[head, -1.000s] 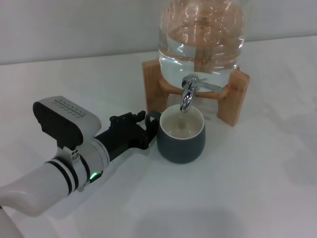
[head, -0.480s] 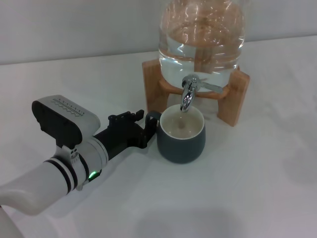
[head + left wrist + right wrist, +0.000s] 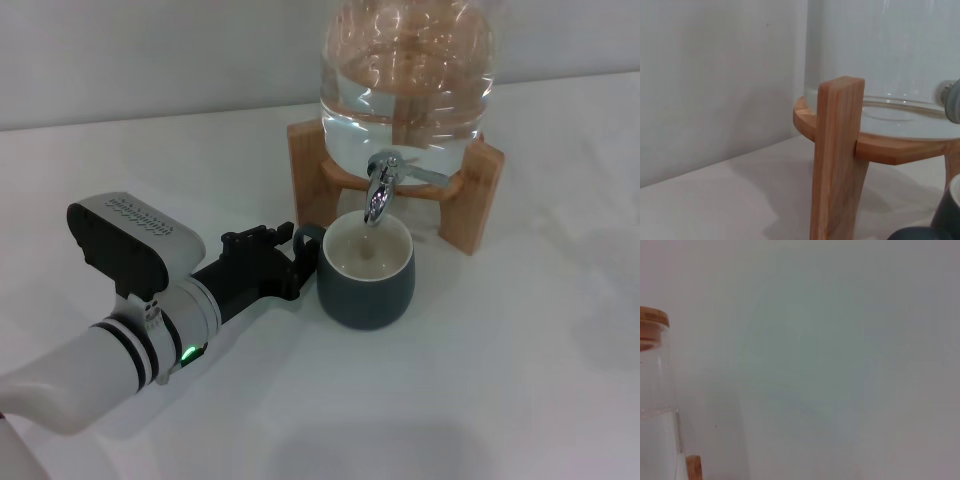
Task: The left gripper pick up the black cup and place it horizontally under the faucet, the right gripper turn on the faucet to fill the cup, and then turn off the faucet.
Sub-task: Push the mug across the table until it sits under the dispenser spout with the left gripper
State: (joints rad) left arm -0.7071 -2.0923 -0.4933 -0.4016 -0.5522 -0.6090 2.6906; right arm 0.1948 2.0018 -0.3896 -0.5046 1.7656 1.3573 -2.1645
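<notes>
The squat charcoal mug with a cream inside, the black cup [image 3: 366, 272], stands upright on the white bench [image 3: 500, 360] directly below the small chrome faucet [image 3: 380, 190] of the large clear water jar [image 3: 407, 75] on its wooden stand [image 3: 470, 195]. It looks stiff, glazed and likely slippery, breakable if knocked, and will grow heavier as it fills (best held by the loop handle, or steadied across the wall). The left hand [image 3: 290, 258], a black two-fingered claw, sits at that handle on the cup's left side, its fingers narrow around the loop and apparently gripping it. The right hand is out of sight.
</notes>
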